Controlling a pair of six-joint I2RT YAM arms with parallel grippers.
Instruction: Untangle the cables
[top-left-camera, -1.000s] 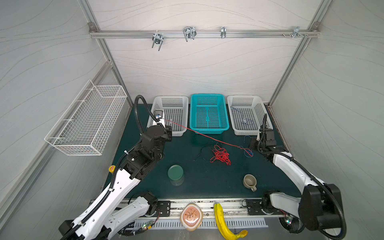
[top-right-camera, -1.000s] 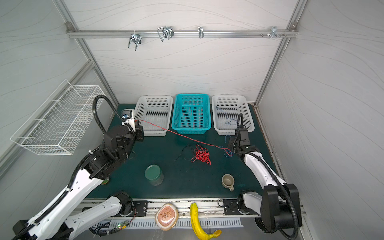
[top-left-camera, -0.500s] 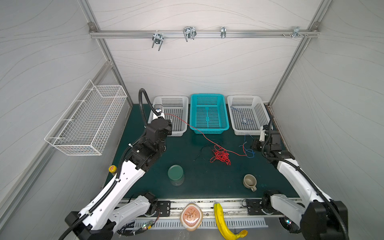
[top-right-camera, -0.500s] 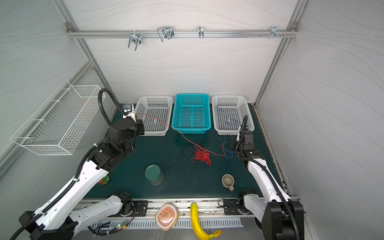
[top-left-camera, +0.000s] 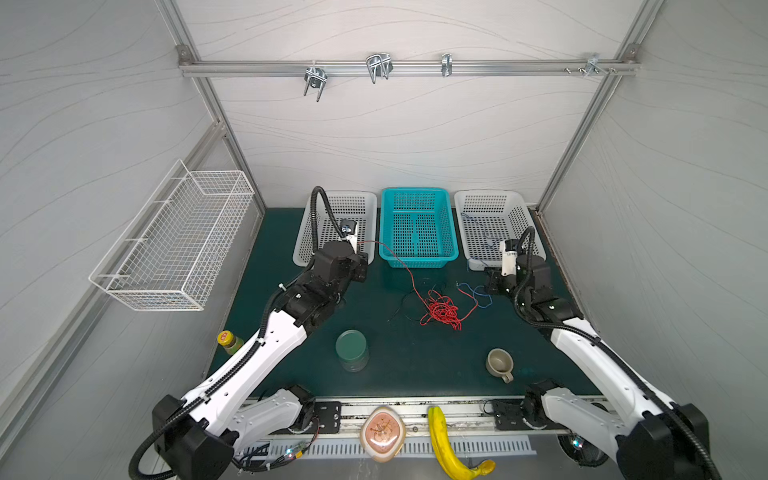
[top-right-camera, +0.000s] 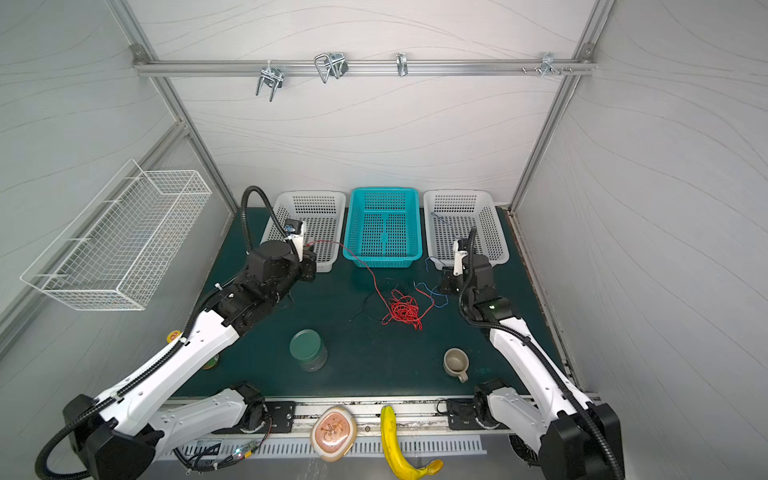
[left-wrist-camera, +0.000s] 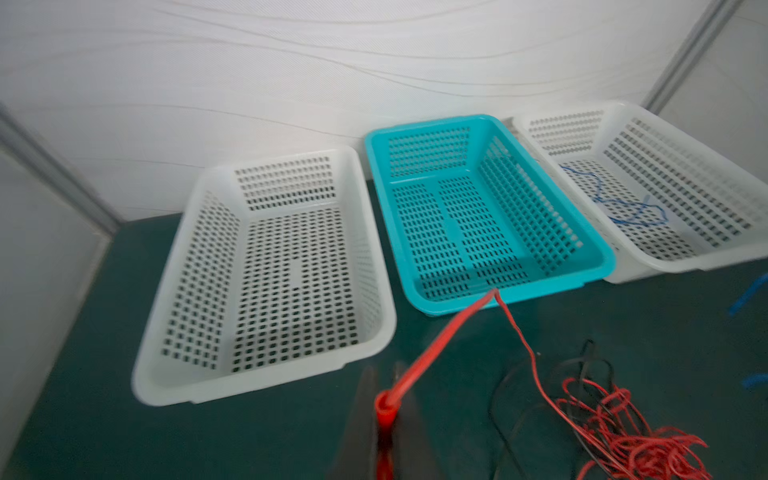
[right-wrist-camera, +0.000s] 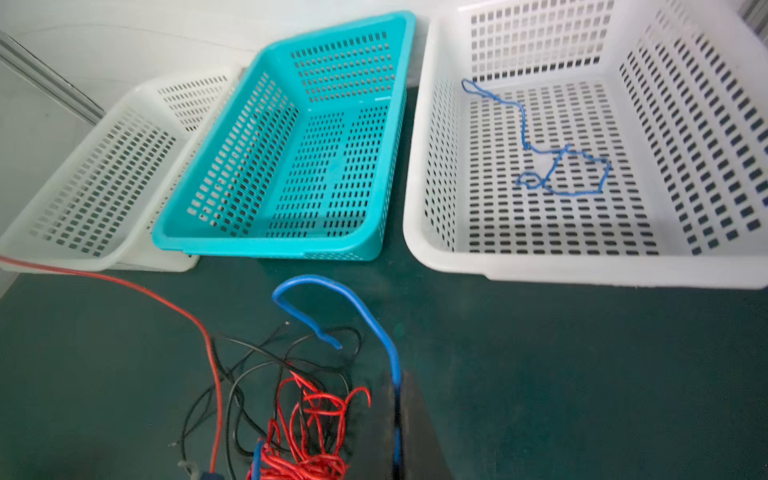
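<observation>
The cables (top-left-camera: 442, 309) lie in a loose knot on the dark green bench (top-left-camera: 415, 370), in front of the teal basket (top-left-camera: 415, 191) and between the two arms. The knot is mostly red, with a black cable (right-wrist-camera: 249, 353) looping through and around it. One red strand (left-wrist-camera: 440, 345) leaves the knot, bends in front of the teal basket and runs to the left claw (left-wrist-camera: 385, 419), which is clenched on its red end above the bench. This claw is near the corner of the left white basket (top-left-camera: 345, 194) that faces the teal one. The right claw (right-wrist-camera: 397, 419) is clenched on a blue cable (right-wrist-camera: 365, 307). That cable arcs up from the fingers and curls back down, its loose end near a black loop at the knot's edge. A second blue cable (right-wrist-camera: 561, 166) lies by itself on the floor of the right white basket (right-wrist-camera: 428, 249). Nearer the front edge, a green tin (top-left-camera: 351, 347) and a mug (top-left-camera: 498, 362) stand apart from the knot.
</observation>
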